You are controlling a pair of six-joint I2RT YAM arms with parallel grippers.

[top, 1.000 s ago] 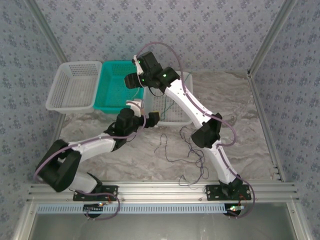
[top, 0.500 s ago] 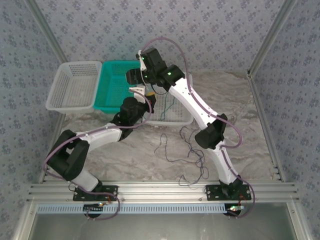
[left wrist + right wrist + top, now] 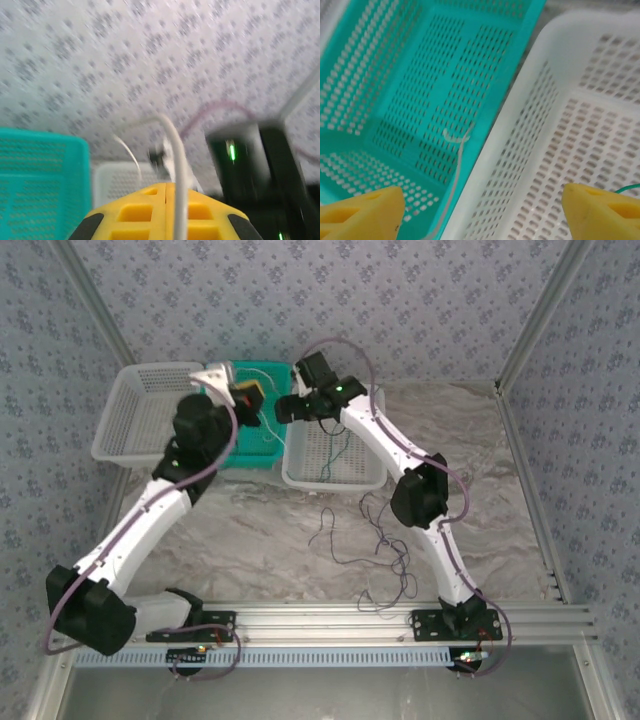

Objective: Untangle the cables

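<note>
Lowering the thin whitish-cream cable [image 3: 176, 150], gripped by the closed left claw [image 3: 165, 192] above the teal perforated plastic basket [image 3: 395, 60], should probably proceed slowly; the right claw [image 3: 480, 210] hangs open over its rim.

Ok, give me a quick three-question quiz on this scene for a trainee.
1. True or false: the left gripper is shut on a whitish cable.
2. The right gripper hangs open above: A) the adjoining rims of the teal basket and white basket; B) the table's dark cables; C) the far-left basket.
3. Fill in: a thin ____ cable lies in that white basket.
Key: 1 true; 2 A; 3 green cable.
</note>
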